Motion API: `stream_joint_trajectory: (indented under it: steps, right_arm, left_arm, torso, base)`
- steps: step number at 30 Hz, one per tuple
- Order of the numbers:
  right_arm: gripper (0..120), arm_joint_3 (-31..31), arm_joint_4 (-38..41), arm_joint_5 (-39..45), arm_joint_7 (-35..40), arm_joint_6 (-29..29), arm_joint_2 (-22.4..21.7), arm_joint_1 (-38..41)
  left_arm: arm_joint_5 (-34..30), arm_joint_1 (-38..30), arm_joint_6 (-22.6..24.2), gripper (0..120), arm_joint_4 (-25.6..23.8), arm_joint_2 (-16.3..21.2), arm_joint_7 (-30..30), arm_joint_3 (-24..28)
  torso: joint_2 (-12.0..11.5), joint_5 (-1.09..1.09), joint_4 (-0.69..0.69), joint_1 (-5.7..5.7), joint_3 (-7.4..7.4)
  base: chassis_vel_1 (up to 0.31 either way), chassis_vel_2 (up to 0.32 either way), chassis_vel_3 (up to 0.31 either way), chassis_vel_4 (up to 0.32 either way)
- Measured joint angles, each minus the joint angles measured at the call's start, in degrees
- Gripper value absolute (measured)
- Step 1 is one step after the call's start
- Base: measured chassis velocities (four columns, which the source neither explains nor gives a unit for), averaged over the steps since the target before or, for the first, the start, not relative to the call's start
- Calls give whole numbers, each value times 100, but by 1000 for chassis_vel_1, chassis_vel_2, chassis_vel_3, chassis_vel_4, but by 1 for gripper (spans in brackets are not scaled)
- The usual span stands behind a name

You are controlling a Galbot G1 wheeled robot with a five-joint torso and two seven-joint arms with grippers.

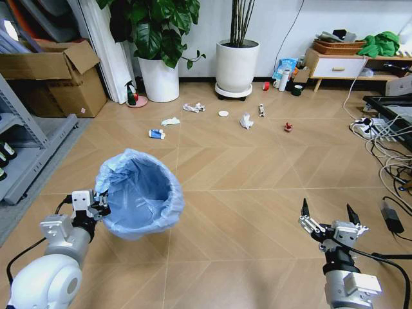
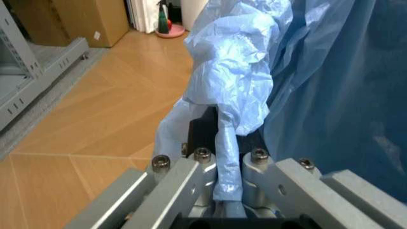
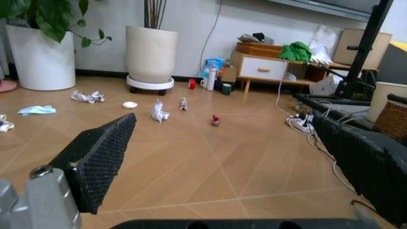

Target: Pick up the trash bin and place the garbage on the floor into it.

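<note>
Count, head view:
- Trash bin: 1, blue-lined.
- Robot hands: 2, the left hand and the right hand.
- Garbage pieces on the floor: 7: crumpled paper, tissue, blue-white packet, white disc, white wad, wrapper stick, red scrap.
- White plant pots: 2, and.
- Cardboard boxes: 2 visible.
</note>
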Motion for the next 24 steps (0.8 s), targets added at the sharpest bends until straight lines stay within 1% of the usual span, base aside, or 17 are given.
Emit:
stream_joint_trajectory:
  steps: [5,12,21,23,24]
  right_arm:
    - [100,-17,0,-33,0,12,17,2]
    - [100,-31,-21,-79,15,17,63,12]
    - [100,-37,-74,-105,53,3,90,30]
    - [100,-39,-91,-113,54,2,96,37]
    - [100,-41,-101,-121,54,2,101,38]
  left_arm:
    - [0,0,-4,0,-5,15,3,-11]
    - [-1,-3,-20,0,-4,18,9,30]
    - [34,-34,-30,0,54,18,34,99]
    - [35,-38,-34,0,63,21,44,102]
    - [35,-39,-35,0,65,22,48,107]
  torso:
    - [0,0,0,0,1]
    - [0,-1,1,1,1]
    - [0,1,1,1,1]
    - [0,-2,1,1,0]
    - [0,0,1,1,1]
  base:
    - [-60,116,63,-107]
    - [-10,149,8,-153]
    - [18,217,-12,-202]
    - [0,246,4,-220]
    - [-26,229,2,-227]
